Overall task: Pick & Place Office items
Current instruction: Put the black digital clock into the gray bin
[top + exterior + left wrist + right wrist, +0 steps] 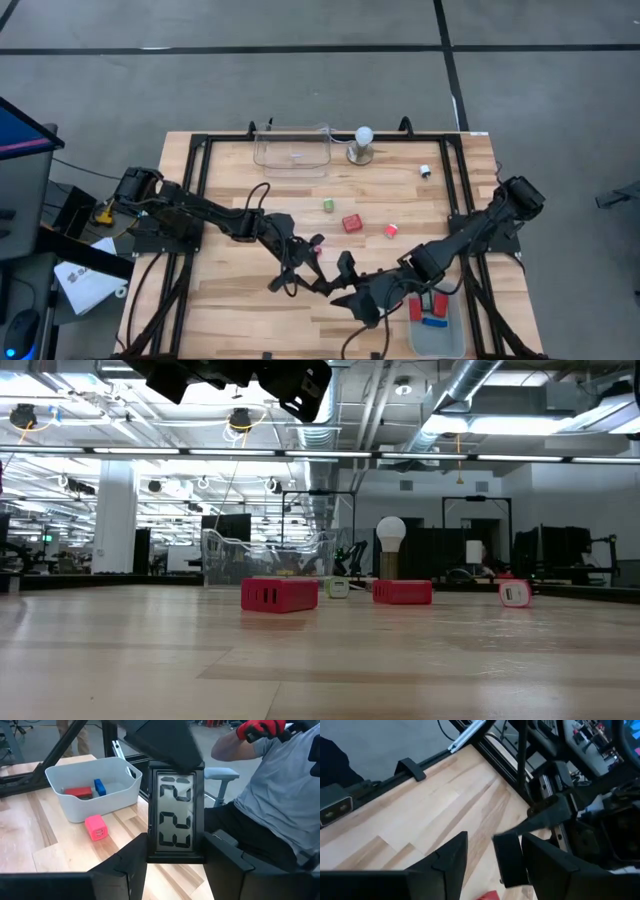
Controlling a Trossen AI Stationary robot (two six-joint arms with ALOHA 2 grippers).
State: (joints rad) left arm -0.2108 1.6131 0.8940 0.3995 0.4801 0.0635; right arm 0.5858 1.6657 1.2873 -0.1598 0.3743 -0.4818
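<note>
A black digital clock [175, 815] with a grey number display hangs in the air between my two grippers. My left gripper [175, 862], reaching in from the table's left, is shut on one end. My right gripper [495, 840] comes from the right and is open, its fingers standing either side of the clock's other end [510, 860]. One of its fingers [165, 742] covers that end in the left wrist view. Both meet near the table's near middle [330, 285]. Loose pieces rest flat on the wood: a green block [328, 205], a red block [352, 223], a pink one [391, 230] and a black-and-white one [425, 171]. My left gripper pinches the clock's end below the display [175, 857] between its two fingers, one on each long side edge. The fingers come roughly level from the table's left and point along the clock. The clock is lifted clear of the table, display facing the wrist camera.
A grey bin [437, 345] at the near right holds red and blue pieces [90, 790]; a pink block [97, 827] lies beside it. A clear container [292, 150] and a white ball on a metal base [363, 145] stand at the far edge. A seated person [280, 785] is beyond the table.
</note>
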